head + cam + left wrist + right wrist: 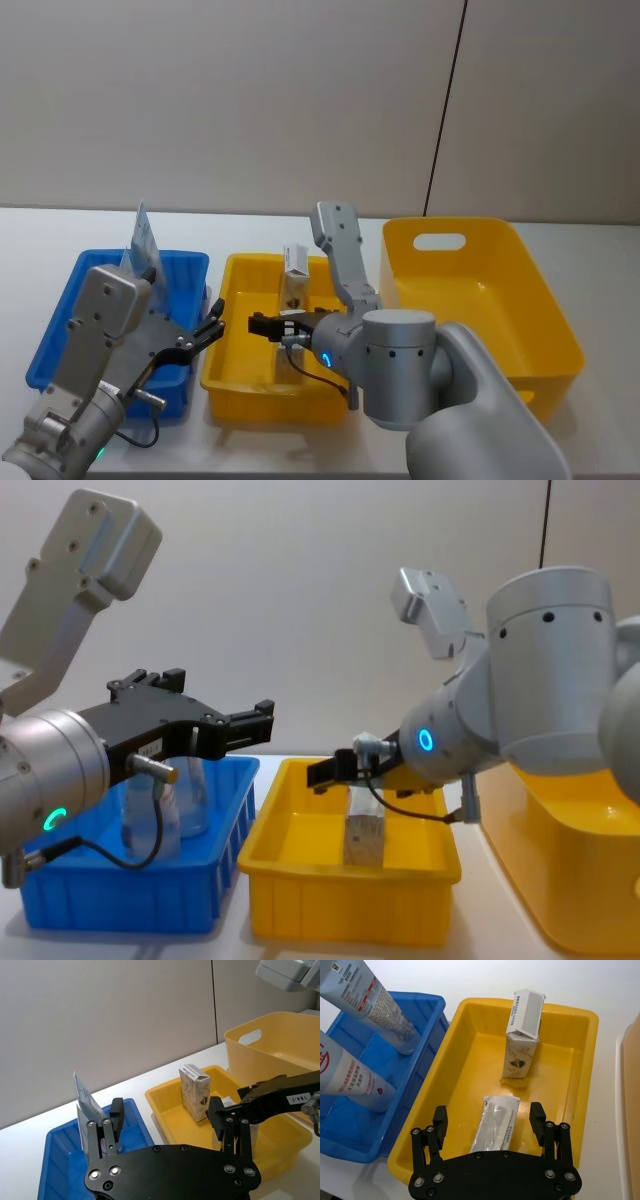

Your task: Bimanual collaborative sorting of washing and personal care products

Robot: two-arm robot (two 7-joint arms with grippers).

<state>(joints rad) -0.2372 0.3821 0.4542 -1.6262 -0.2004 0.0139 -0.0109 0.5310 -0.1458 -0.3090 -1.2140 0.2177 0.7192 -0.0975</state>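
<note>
Spread wide and empty, the black right gripper [489, 1110] hovers over the pale carton [496, 1119] standing upright in the shallow yellow plastic tray [470, 1025], apparently aligning to grasp it, while the open left gripper [166, 1106] hangs by the blue plastic crate [427, 1005] holding blue-white squeeze tubes [375, 997].

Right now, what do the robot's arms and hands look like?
Both arms are silver-grey, with fat round joints. The left arm has a little green light, the right arm a blue one. The left gripper and right gripper are flat and black, with two fingers and shiny screws. Thin black cables loop beside them. The right gripper carries a small white number label.
</note>
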